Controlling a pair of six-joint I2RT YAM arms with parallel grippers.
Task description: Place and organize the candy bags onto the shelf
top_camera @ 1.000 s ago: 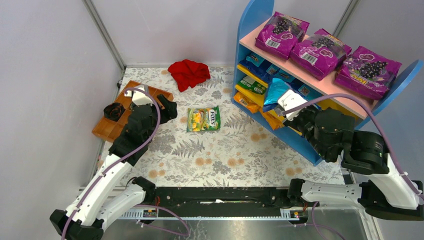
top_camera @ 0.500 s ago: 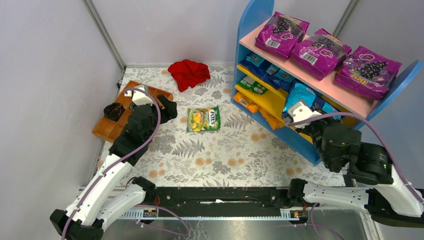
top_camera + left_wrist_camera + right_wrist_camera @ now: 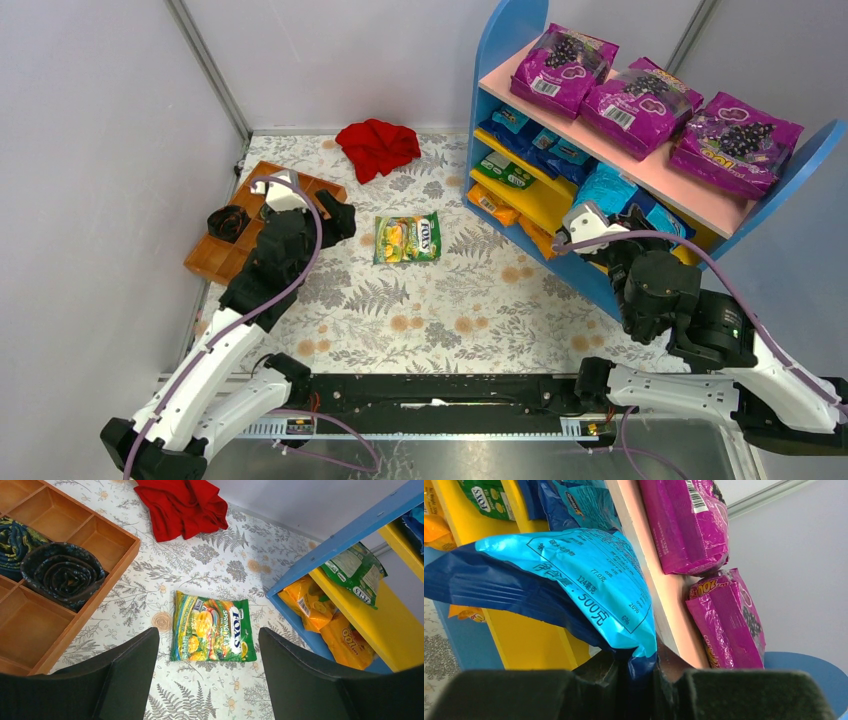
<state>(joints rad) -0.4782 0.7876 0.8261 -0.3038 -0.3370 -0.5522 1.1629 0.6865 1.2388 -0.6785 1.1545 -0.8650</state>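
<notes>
The bottom edge of the blue bag (image 3: 574, 570) is hidden between the jaws of the right gripper (image 3: 639, 680), so the depth of the grip cannot be told. From above, the right arm (image 3: 660, 290) covers those jaws and part of the shelf (image 3: 505, 40), whose right end runs off the picture. In the left wrist view the tray (image 3: 30, 630) is cut at the left edge, the cloth (image 3: 182, 505) at the top, and the orange bags (image 3: 310, 600) lie half under a yellow board (image 3: 385, 625).
</notes>
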